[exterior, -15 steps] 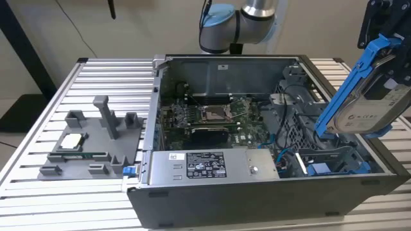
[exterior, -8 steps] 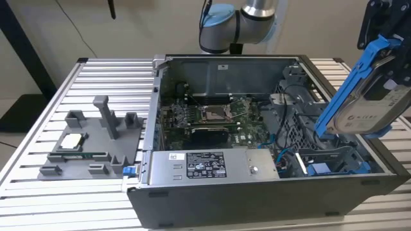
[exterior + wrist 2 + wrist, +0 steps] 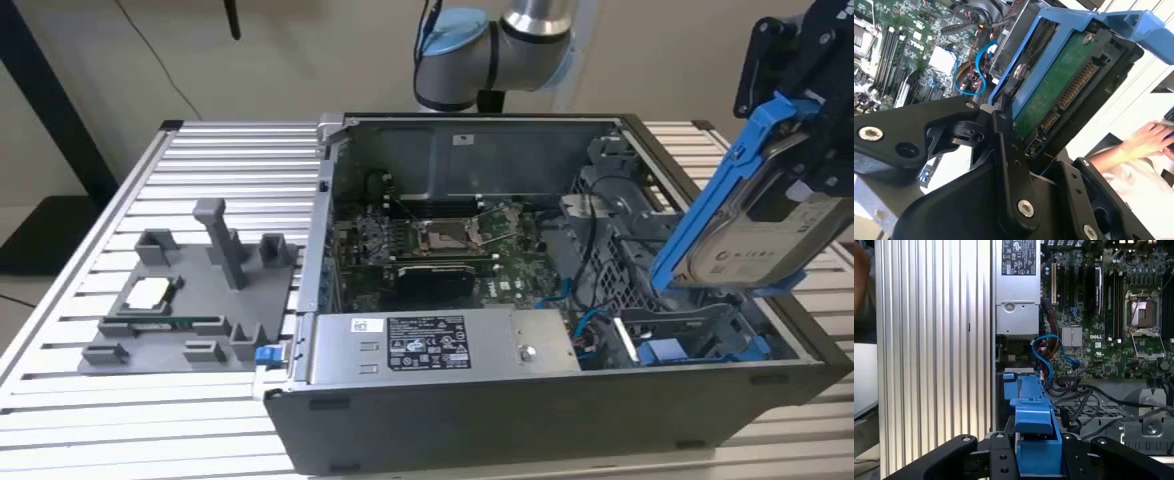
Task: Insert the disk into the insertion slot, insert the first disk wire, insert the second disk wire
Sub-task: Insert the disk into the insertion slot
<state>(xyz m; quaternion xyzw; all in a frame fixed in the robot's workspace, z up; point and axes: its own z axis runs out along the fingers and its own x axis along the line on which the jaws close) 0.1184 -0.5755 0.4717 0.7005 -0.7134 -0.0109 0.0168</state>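
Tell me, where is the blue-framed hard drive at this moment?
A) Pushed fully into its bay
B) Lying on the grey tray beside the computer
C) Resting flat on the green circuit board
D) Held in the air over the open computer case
D: in the exterior view the disk hangs tilted above the computer case at the view's right, and in the first wrist view the fingers clamp its blue frame.

The disk (image 3: pixel 754 235) is silver-grey with a white label. Its carrier frame (image 3: pixel 721 185) is bright blue, and its underside board shows green in the second wrist view. The gripper (image 3: pixel 1036 460) is black. The motherboard (image 3: pixel 441 240) is green, a cable (image 3: pixel 1046 335) blue, the computer case (image 3: pixel 534 420) dark grey, and the surface (image 3: pixel 200 170) pale silver, ribbed in parallel lines.
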